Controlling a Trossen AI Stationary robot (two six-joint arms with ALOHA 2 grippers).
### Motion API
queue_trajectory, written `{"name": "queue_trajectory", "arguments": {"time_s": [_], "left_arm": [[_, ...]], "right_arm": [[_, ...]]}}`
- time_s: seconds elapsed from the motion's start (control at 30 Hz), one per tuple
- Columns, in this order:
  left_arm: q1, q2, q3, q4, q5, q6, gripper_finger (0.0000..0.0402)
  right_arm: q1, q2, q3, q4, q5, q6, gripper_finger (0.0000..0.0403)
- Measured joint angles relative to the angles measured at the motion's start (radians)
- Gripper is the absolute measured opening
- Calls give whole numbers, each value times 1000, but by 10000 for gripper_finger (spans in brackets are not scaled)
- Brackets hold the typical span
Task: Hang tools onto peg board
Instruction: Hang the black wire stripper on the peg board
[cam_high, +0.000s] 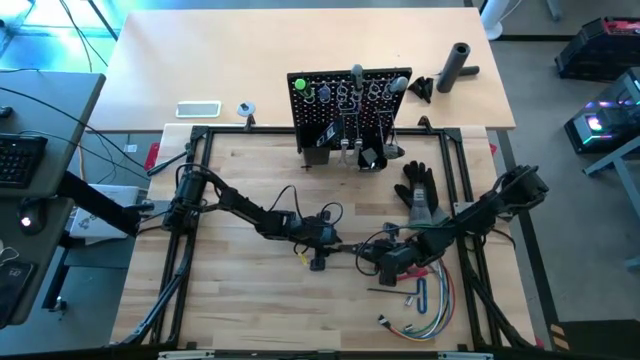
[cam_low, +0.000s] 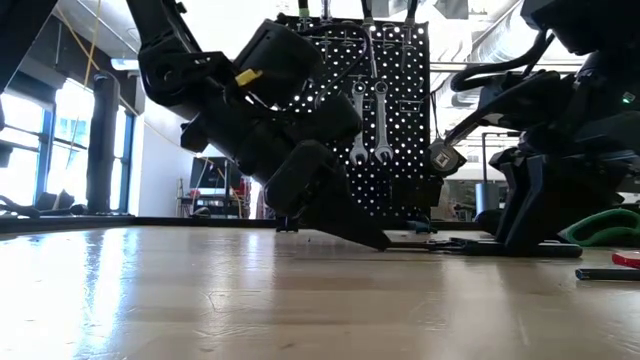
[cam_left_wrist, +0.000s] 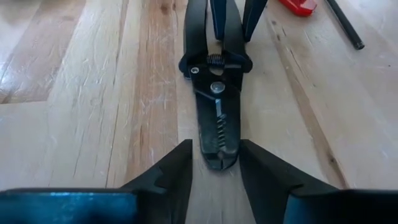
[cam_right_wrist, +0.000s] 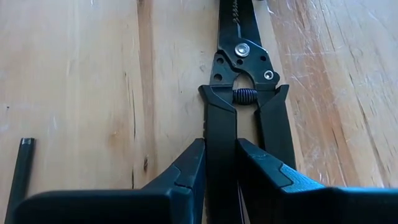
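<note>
The right gripper (cam_right_wrist: 219, 163) pinches one handle of the black pliers (cam_right_wrist: 239, 81) lying flat at the table's centre. At nine o'clock from it, the left gripper (cam_left_wrist: 216, 163) straddles the pliers' nose, fingers spread beside it. Likely step: lifting the pliers. Next, carry toward twelve o'clock, where bare boards lead to the peg board (cam_high: 345, 110).

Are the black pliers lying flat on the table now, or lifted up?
Lying flat. The black pliers rest along the wooden table, head between the left gripper fingers, one handle between the right gripper fingers.
</note>
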Motion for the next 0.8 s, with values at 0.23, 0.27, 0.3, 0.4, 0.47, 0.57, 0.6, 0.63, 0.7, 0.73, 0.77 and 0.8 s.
{"name": "queue_trajectory", "arguments": {"time_s": [0.23,0.27,0.3,0.4,0.47,0.57,0.6,0.63,0.7,0.73,0.77,0.8], "left_arm": [[-8,0,-1,24,-3,0,70],[-9,0,0,34,-5,0,63],[-8,0,0,38,-8,0,58],[-6,-2,1,34,-12,0,43],[-6,-2,1,33,-12,0,33],[-8,-2,1,31,-11,0,20],[-8,-2,1,29,-11,0,16],[-8,-2,1,30,-10,1,12],[-8,-2,1,30,-8,1,8],[-8,-2,1,30,-8,1,6],[-8,-2,1,29,-8,1,5],[-8,-2,1,29,-8,1,5]], "right_arm": [[0,0,0,4,0,0,73],[0,0,0,6,-1,-2,73],[0,0,0,11,-3,-6,73],[0,1,0,12,-3,-7,73],[0,1,0,12,-3,-7,73],[0,1,0,14,-3,-12,73],[0,1,0,15,-2,-13,73],[0,1,0,16,-2,-13,73],[0,1,0,18,-2,-13,73],[0,0,0,18,-2,-13,73],[0,0,0,18,-2,-13,73],[0,1,0,19,-2,-13,73]]}}
